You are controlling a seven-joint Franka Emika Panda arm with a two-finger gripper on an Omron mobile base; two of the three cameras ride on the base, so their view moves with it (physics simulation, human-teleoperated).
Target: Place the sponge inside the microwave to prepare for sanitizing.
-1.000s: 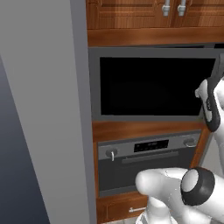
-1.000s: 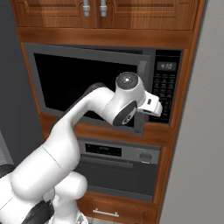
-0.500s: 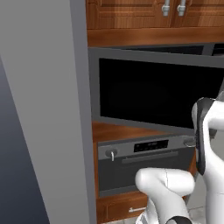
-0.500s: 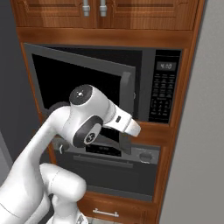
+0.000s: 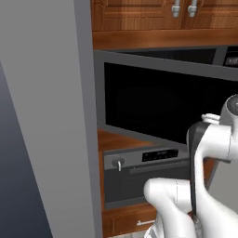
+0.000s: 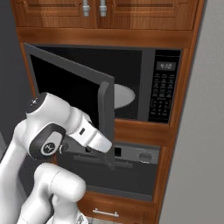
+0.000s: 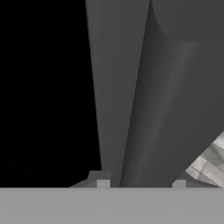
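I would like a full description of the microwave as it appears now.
The microwave is a large dark grey unit built into brown wooden cabinetry, above a grey oven. Its black glass door stands partly open, hinged on the left, with a grey vertical handle along its free edge. Inside lies a round pale grey turntable plate. A dark keypad strip with a small display runs down the right side. The claw sits at the handle.

Microwave (image 6: 144, 83) door (image 6: 72, 94) swung half open, blocking left approach; cavity reachable from right, over turntable plate (image 6: 124, 95).
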